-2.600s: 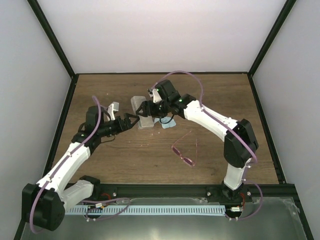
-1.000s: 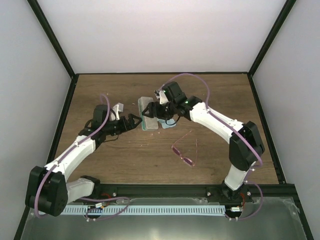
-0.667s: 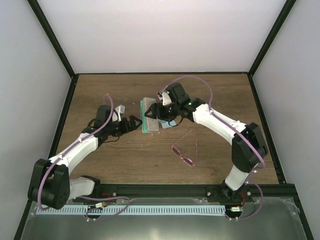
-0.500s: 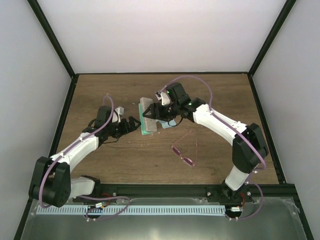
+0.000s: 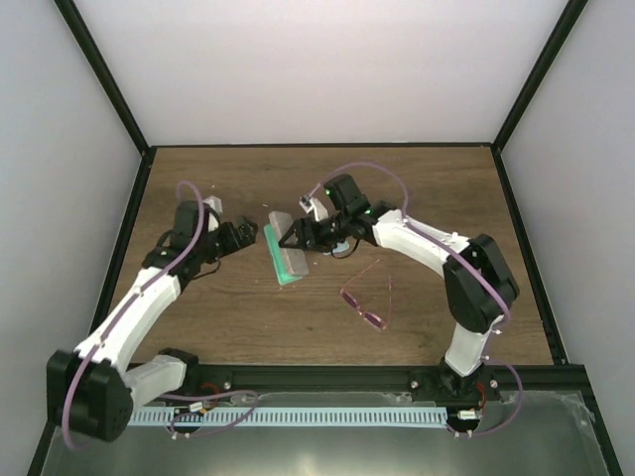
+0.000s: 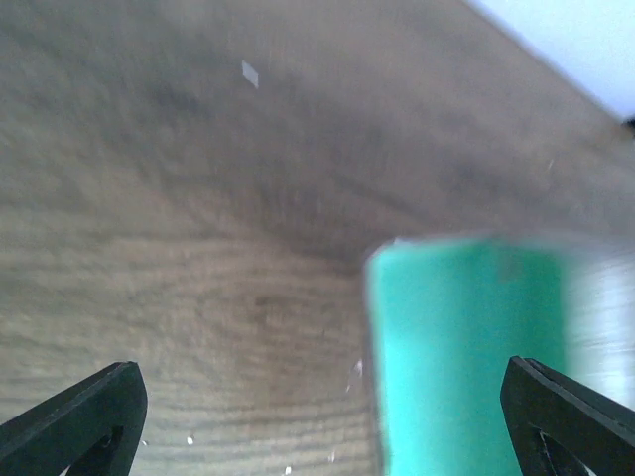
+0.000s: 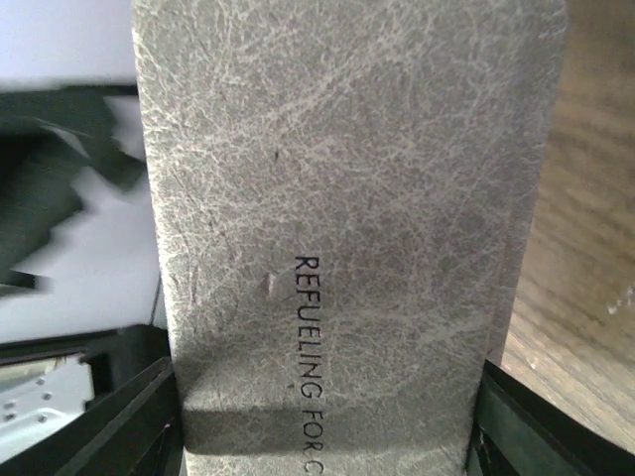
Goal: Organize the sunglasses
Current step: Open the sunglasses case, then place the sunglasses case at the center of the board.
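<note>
1. The right tool (image 5: 296,234) is clamped across the grey shell of the spectacle case (image 5: 286,260). It seems to hold the case at its 1 o'clock end so that the green lining stays exposed and ready to receive something.
2. The left tool (image 5: 248,236) sits at 9 o'clock of the case with its jaws spread wide and nothing between them. It is probably backed off so as not to crowd the opening.
3. The sunglasses (image 5: 367,303) lie loose on the tabletop (image 5: 228,307) at 4 o'clock of the case, well apart from both tools. By this showing, the step of stowing them is not yet done.
4. The left wrist view is blurred, showing only a green slab at 3 o'clock against wood grain.
5. The right wrist view is filled by the grey shell. Its print reads "REFUELING FOR C" and is then cut off, and the tool's jaws show at the bottom corners, against the shell's sides.
6. A pale blue cloth (image 5: 341,250) is largely hidden under the right arm.
7. The case's hinge and how wide it stands open cannot be made out.
</note>
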Available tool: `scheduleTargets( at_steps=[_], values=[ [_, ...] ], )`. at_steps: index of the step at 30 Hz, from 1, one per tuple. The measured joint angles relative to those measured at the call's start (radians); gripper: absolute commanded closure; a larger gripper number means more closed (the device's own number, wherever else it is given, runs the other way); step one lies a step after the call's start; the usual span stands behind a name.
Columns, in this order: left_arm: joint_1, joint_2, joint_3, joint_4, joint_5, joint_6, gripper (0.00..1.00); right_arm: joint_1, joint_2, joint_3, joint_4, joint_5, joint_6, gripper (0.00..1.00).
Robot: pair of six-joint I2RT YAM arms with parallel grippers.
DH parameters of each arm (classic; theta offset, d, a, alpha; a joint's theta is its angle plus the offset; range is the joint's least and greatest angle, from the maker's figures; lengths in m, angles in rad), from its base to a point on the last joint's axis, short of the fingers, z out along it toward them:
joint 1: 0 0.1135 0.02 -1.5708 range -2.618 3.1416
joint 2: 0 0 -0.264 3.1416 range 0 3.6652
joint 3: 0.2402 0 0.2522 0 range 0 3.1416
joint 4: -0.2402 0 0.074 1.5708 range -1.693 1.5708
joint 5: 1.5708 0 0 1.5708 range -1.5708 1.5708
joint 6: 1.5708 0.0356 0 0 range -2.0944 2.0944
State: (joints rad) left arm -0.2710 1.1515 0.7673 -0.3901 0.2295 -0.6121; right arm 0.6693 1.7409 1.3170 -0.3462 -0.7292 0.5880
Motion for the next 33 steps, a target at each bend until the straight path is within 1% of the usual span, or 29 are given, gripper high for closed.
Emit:
scheduleTargets(
  at_steps=[2,4,8,10,14,16,24,26,28,30,33],
  values=[
    [0.01,-0.074,0.029,-0.029,-0.059,0.005,0.0,0.003,0.036,-0.021,0.003,-0.021,-0.022,0.38],
    [0.019,-0.114,0.042,-0.043,-0.095,0.008,0.0,0.008,0.084,-0.039,0.005,-0.047,-0.047,0.38],
    [0.027,-0.097,0.016,-0.079,-0.13,0.009,0.0,0.014,0.181,-0.058,0.016,-0.097,-0.102,0.37],
    [0.027,-0.08,-0.006,-0.104,-0.137,0.01,0.0,0.015,0.221,-0.062,0.019,-0.119,-0.125,0.32],
    [0.027,-0.074,-0.018,-0.143,-0.15,0.018,0.0,0.013,0.263,-0.062,0.027,-0.146,-0.161,0.14],
    [0.027,-0.074,-0.018,-0.144,-0.151,0.024,0.0,0.014,0.264,-0.062,0.021,-0.131,-0.178,0.1],
    [0.027,-0.062,-0.018,-0.14,-0.153,0.067,0.0,0.015,0.264,-0.06,-0.025,-0.044,-0.203,0.09],
    [0.027,-0.047,-0.018,-0.126,-0.135,0.097,0.03,0.015,0.253,-0.053,-0.05,-0.005,-0.208,0.09],
    [0.027,-0.018,-0.014,-0.113,-0.115,0.133,0.09,0.015,0.227,-0.048,-0.078,0.046,-0.211,0.1],
    [0.027,0.027,-0.001,-0.112,-0.108,0.176,0.13,0.015,0.192,-0.042,-0.105,0.096,-0.212,0.11],
    [0.027,0.116,0.038,-0.114,-0.12,0.264,0.14,0.014,0.113,-0.029,-0.141,0.19,-0.205,0.12]
  ],
)
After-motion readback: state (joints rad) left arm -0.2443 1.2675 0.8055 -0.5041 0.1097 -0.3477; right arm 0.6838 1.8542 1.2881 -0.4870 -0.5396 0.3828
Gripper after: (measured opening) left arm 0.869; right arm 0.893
